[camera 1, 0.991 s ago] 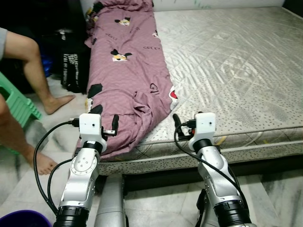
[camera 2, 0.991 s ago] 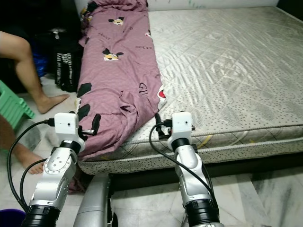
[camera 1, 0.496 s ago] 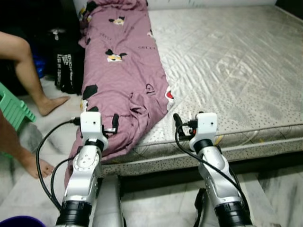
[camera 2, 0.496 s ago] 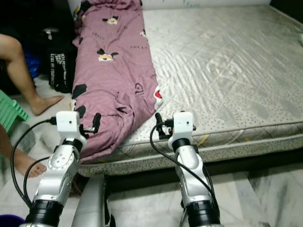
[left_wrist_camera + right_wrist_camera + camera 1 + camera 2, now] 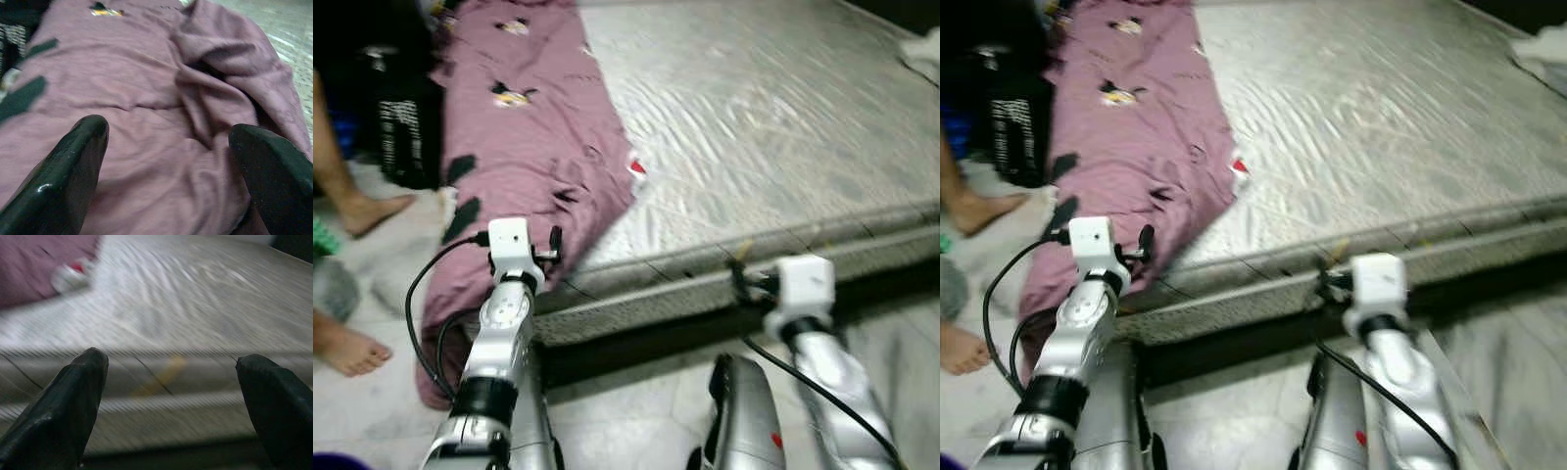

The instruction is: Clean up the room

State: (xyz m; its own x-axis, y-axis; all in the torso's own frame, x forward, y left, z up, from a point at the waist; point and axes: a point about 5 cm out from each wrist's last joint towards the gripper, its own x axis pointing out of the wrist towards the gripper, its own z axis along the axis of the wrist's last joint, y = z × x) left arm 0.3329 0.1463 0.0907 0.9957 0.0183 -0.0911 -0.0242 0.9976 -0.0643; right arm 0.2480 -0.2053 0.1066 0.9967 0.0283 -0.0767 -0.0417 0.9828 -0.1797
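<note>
While the head views are blurred, a purple printed blanket [image 5: 514, 127] is seen lying lengthwise along the left edge of the bed [image 5: 773, 127], with its lower end spilling over the near left corner down toward the floor [image 5: 372, 284]. Bare quilted mattress is left exposed across the rest of the bed. The blanket is judged to be soft, light and limp, so that it would sag and drag if lifted from one point; a bunched fold near the near corner, shown in the left wrist view, is judged the best place to take hold, with a second hold farther along an edge.

The left end effector [image 5: 168, 147] is held forward just above the blanket's hanging end, its two black fingers [image 5: 73, 161] spread apart and nothing between them. The left arm is lowered with the wrist roughly level. The right end effector [image 5: 171, 382] is pointed at the near edge of the bed, well apart from the blanket, its fingers likewise spread and empty. A person's bare legs and feet [image 5: 342, 343] are seen on the floor beside the bed's left edge.
</note>
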